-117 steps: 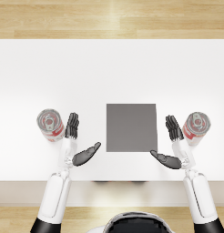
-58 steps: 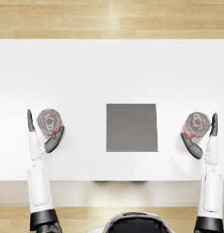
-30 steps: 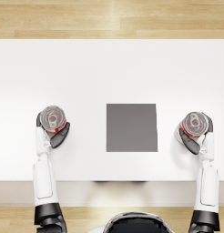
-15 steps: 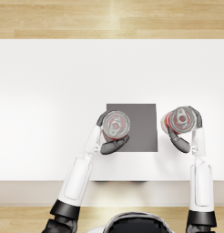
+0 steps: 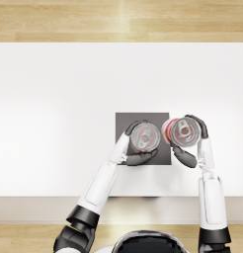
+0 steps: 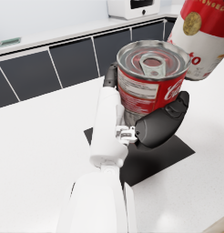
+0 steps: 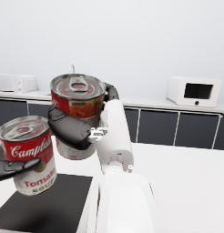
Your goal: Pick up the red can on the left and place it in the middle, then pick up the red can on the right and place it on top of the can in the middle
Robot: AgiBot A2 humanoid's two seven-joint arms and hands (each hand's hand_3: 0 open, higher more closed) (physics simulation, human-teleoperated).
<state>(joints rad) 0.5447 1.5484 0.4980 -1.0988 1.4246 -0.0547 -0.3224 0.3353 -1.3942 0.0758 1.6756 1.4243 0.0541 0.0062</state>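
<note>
My left hand [image 5: 141, 158] grips one red soup can [image 5: 145, 137] upright over the middle of the dark square mat [image 5: 124, 121]. In the left wrist view that can [image 6: 152, 79] is wrapped by my left hand [image 6: 159, 123], which hides its base, so I cannot tell whether it touches the mat [image 6: 166, 157]. My right hand [image 5: 186, 157] holds the second red can [image 5: 182, 132] at the mat's right edge. In the right wrist view this can [image 7: 79, 109] sits in my right hand [image 7: 70, 129], raised higher than the left can [image 7: 29, 154] beside it.
The white table [image 5: 59, 99] spreads wide to the left and back; its front edge runs just behind my forearms. Wooden floor [image 5: 118, 20] lies beyond the far edge. A dark counter with a white microwave [image 7: 193, 91] stands far behind.
Both hands took hold of their cans at the table's sides and carried them inward. Over the last half second the left can moved right onto the mat and the right can moved left.
</note>
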